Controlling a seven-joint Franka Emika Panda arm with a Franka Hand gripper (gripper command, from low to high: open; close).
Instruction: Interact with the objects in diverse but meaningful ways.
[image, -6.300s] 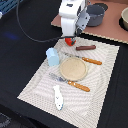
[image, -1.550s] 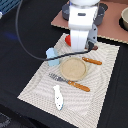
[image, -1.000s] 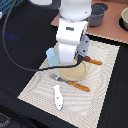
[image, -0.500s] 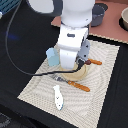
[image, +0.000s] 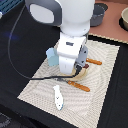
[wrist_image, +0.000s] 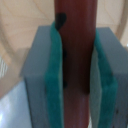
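Observation:
In the wrist view the brown sausage (wrist_image: 75, 45) stands between the teal pads (wrist_image: 53, 75), and my gripper (wrist_image: 75, 80) is shut on it. From the exterior view, my gripper (image: 75, 75) hangs low over the round wooden plate (image: 83, 73), and the arm's white hand hides the sausage and most of the plate. The light blue cup (image: 51, 56) stands just to the exterior view's left of the hand. The white-and-blue fish (image: 58, 96) lies on the mat's near part. The grey saucepan (image: 100, 14) sits at the back. The tomato is hidden.
An orange-handled fork (image: 79, 86) lies near the plate's front and an orange-handled knife (image: 94, 62) at its far side. The striped mat (image: 105, 90) lies on a black table. A beige dish (image: 124, 17) is at the back edge. A black cable (image: 22, 60) loops over the table.
The arm has come forward from the back of the mat to over the plate and lowered. The sausage has left its earlier place near the tomato.

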